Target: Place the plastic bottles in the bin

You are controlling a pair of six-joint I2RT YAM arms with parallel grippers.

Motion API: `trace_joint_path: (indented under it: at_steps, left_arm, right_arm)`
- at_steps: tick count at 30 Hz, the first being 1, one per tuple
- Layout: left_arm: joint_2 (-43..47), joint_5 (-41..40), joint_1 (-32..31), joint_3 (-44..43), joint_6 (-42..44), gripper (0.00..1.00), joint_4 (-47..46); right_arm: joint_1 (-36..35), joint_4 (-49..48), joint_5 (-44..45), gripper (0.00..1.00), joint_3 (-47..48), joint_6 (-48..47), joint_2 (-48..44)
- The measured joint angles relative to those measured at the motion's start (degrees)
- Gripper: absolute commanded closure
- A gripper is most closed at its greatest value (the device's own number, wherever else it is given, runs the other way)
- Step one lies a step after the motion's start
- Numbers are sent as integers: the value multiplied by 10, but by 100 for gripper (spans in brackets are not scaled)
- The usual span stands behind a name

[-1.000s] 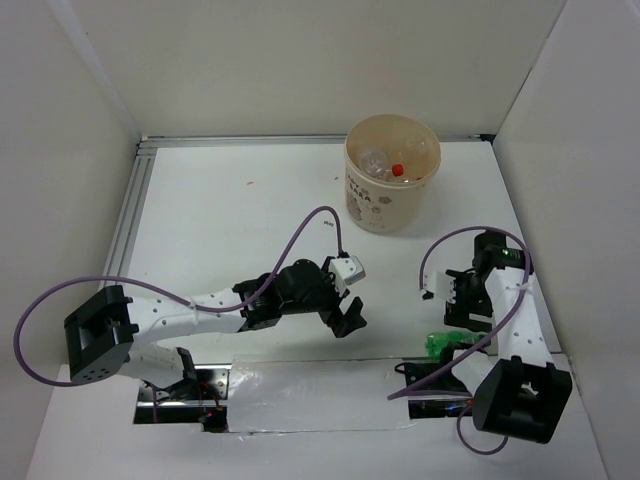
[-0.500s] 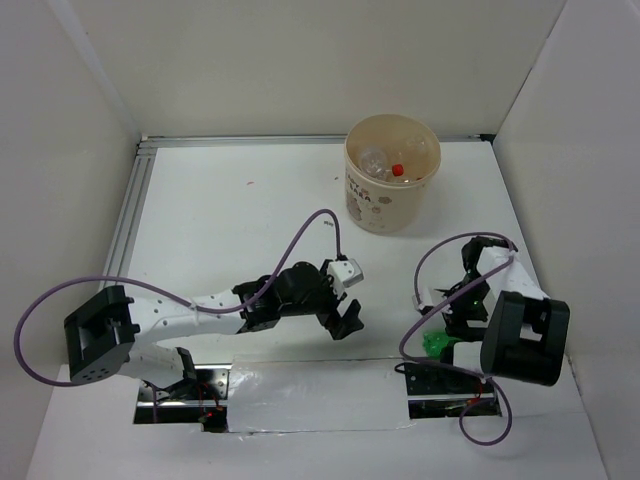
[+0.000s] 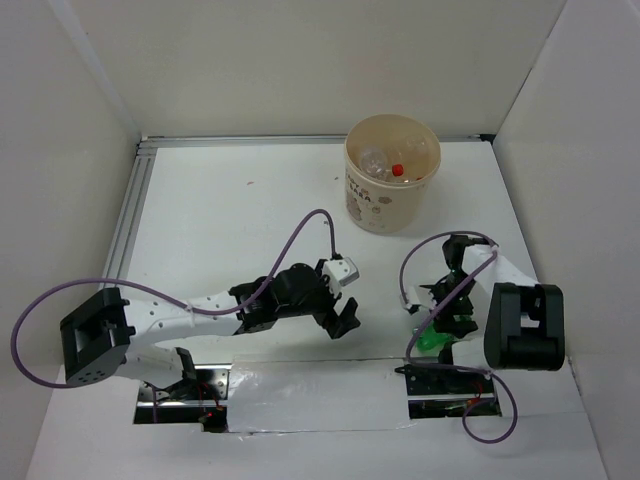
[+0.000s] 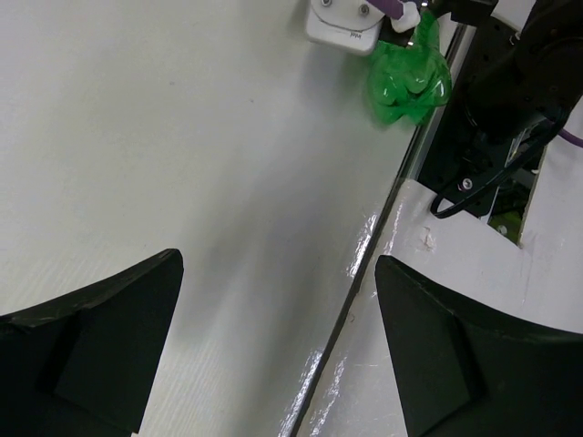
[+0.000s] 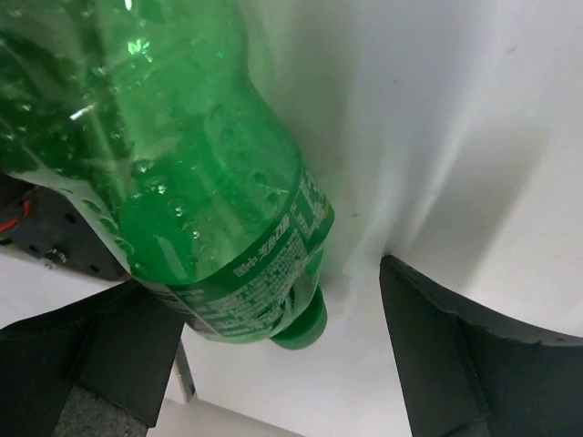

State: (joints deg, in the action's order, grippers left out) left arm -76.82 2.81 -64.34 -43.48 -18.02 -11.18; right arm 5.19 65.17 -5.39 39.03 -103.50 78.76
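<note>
Right gripper (image 5: 278, 355) spread wide, pinching nothing. The green bottle (image 5: 164, 164) lies beneath it, crowding one finger, its cap (image 5: 301, 332) between the two. Left gripper (image 4: 278, 346) is also spread and empty, with the bottle well ahead of it. The bin (image 3: 405, 205) sits far beyond the right gripper, with clear bottles (image 3: 385, 162) inside.

Risk, as we judge it: closing off-centre on the smooth round body could squirt it sideways.

The label (image 5: 264, 264) carries small white print that we cannot read, nor can we read the bin's marks (image 3: 360, 198).
</note>
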Motion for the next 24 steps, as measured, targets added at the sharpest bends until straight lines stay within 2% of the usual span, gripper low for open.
trace_joint_path:
  at_steps: [4,8,12,13,16,21,24]
  left_arm:
    - [14,-17,0,0,-3,1,13]
    - [37,-32,0,0,-4,1,24]
    - [59,-47,0,5,-7,1,27]
    - [63,-51,0,9,-9,1,27]
    - [70,-61,0,18,-18,1,32]
    - [87,-80,0,27,-19,1,52]
    - [120,-97,0,33,-19,1,66]
  right_arm:
    - [-38,-27,-5,2,3,65,2]
    - [-58,-57,-43,2,27,116,22]
    - [-83,-94,-101,18,37,139,31]
    - [-91,-99,-115,34,37,141,31]
    - [-113,-110,-152,53,37,148,30]
    - [-123,-99,-210,65,50,152,19]
    - [-123,-79,-255,65,99,152,-5]
